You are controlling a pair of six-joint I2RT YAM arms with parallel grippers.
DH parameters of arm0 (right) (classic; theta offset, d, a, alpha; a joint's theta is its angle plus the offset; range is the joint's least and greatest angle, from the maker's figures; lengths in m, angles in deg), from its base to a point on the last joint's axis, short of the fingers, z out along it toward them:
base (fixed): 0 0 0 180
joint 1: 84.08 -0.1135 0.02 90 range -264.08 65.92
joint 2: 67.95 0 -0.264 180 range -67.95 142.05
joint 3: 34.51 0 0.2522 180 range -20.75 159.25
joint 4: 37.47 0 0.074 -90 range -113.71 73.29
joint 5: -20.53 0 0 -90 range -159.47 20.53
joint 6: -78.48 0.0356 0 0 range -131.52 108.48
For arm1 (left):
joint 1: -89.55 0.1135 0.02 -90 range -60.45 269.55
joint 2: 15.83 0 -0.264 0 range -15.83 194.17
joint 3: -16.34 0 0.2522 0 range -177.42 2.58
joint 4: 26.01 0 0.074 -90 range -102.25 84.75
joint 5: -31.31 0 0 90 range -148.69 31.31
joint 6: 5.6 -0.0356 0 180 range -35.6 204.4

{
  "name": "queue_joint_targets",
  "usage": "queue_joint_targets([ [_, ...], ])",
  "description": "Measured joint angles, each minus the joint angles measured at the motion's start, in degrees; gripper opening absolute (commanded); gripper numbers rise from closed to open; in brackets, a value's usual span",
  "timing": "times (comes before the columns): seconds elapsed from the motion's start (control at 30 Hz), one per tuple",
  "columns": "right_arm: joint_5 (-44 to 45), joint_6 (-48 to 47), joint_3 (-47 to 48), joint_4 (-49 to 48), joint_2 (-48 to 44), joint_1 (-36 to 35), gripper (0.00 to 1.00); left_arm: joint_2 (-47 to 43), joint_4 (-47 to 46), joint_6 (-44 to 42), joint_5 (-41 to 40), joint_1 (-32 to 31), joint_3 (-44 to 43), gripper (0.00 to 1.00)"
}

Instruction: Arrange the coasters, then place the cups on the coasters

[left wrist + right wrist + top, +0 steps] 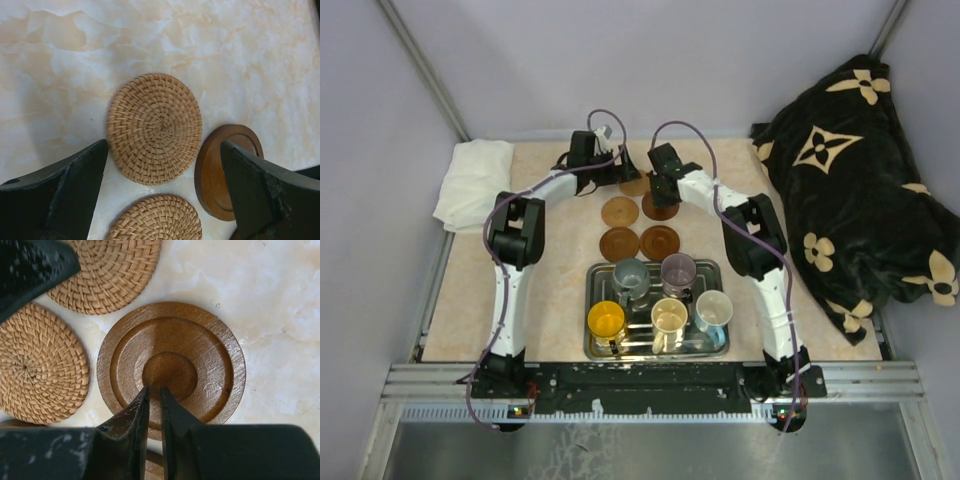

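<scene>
Coasters: thin, light, stiff discs lying flat.
Pinch at a rim; left gripper gapes wide, right gripper nearly closed, empty, over wooden coaster.

Left wrist view, looking down on a cream marbled surface. Jaws stand wide apart, one dark finger at lower left, the other at lower right, nothing gripped between them. Woven coaster lies flat at centre, between the two jaw tips; the left tip overlaps its lower left edge in view. Second woven coaster sits just below it, cut by the frame bottom, with a thin strip of surface between the two. Dark wooden coaster is just right of the first, its thick rim showing; contact unresolved, flat or tilted unresolved. The right jaw hides its right part.
</scene>
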Motion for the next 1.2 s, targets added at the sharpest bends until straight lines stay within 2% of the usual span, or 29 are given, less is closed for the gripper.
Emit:
queue_joint_targets([
  [0.57, 0.5, 9.79, -12.24, -8.52, -5.84, 6.32, 0.05, 1.9, -2.08, -1.75, 15.19, -2.8, -0.13, 0.99],
  [0.83, 5.29, 13.49, -17.75, -8.52, -9.62, 11.13, 0.03, 1.92, -1.38, -3.85, 17.2, -4.98, 0.09, 0.99],
  [1.2, 9.42, 14.53, -20.96, -8.13, -11.93, 16.9, 0.03, -2.36, -3.45, -5.18, 18.49, -5.05, 7.8, 0.99],
])
